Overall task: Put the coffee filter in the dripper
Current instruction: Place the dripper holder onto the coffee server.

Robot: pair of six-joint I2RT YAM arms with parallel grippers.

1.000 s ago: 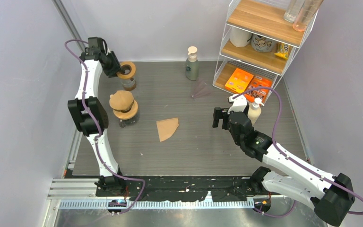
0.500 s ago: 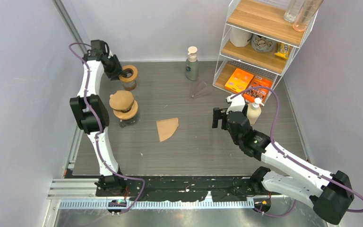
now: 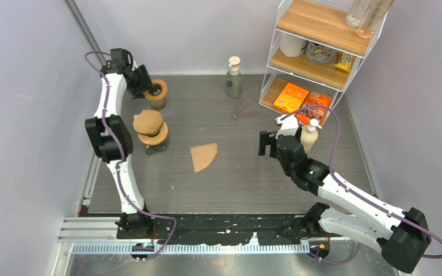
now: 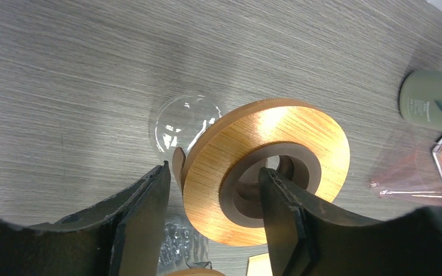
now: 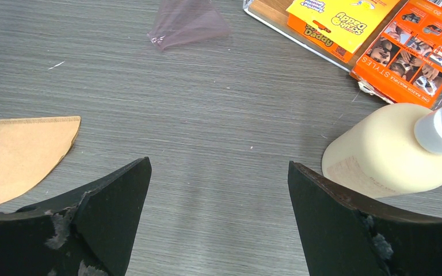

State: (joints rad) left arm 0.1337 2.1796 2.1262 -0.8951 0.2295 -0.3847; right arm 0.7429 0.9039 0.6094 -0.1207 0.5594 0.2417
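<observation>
**A:** What's nearest the arm bases?

**B:** The right gripper point(image 5: 218, 167). It hangs over the grey wood-grain tabletop point(image 3: 236, 178), just in front of the white wire rack with wooden shelves point(image 3: 313, 23). Its jaws are spread wide, and only tabletop shows between them. A cream plastic bottle with a white cap point(image 5: 388, 158) stands at the rack's foot, just outside one finger.

**A:** And the filter?

**B:** The tan, fan-shaped paper coffee filter point(image 3: 203, 156) lies flat on the table, well left of the rack. In the right wrist view it sits outside the left-hand finger and clear of it. Neither gripper touches it.

**A:** Farther back?

**B:** Far left of the rack, the left gripper point(image 4: 214, 171) is at the glass dripper with a round wooden collar point(image 4: 276, 123). Its jaws stand apart. One finger is outside the collar's rim with a thin dark gap beside it, and the other is over the dark centre hole. The collar's near side sits between them. The filter lies well apart from these jaws.
</observation>
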